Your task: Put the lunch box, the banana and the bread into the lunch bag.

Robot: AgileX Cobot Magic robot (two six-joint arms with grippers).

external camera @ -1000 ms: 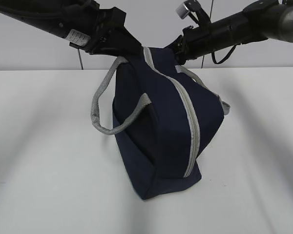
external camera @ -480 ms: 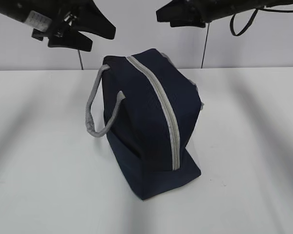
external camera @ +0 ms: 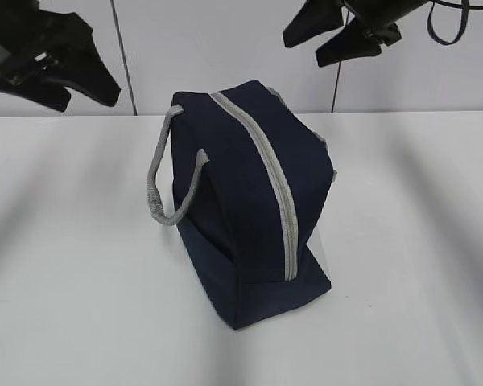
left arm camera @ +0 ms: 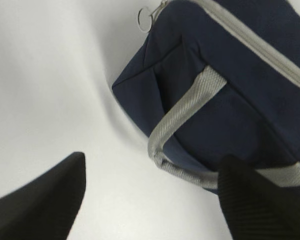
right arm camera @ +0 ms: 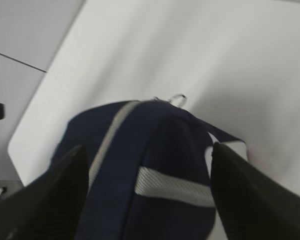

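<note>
The navy lunch bag (external camera: 241,201) stands on the white table (external camera: 72,281) with its grey zipper strip (external camera: 275,189) shut along the top and a grey handle (external camera: 163,181) hanging on its left. My left gripper (external camera: 84,98) is open and empty, raised up and left of the bag; in the left wrist view (left arm camera: 154,159) the bag (left arm camera: 230,75) and its handle (left arm camera: 187,107) lie below it. My right gripper (external camera: 306,50) is open and empty above the bag's far end; in the right wrist view (right arm camera: 148,147) the bag (right arm camera: 120,165) is below it. The lunch box, banana and bread are out of view.
A small metal zipper ring (left arm camera: 144,17) sticks out at the bag's end and also shows in the right wrist view (right arm camera: 177,99). A pale wall (external camera: 225,48) rises behind the table's back edge.
Both grippers have let go of the bag, the left going left and the right going up and right. The bag has settled upright on the table.
</note>
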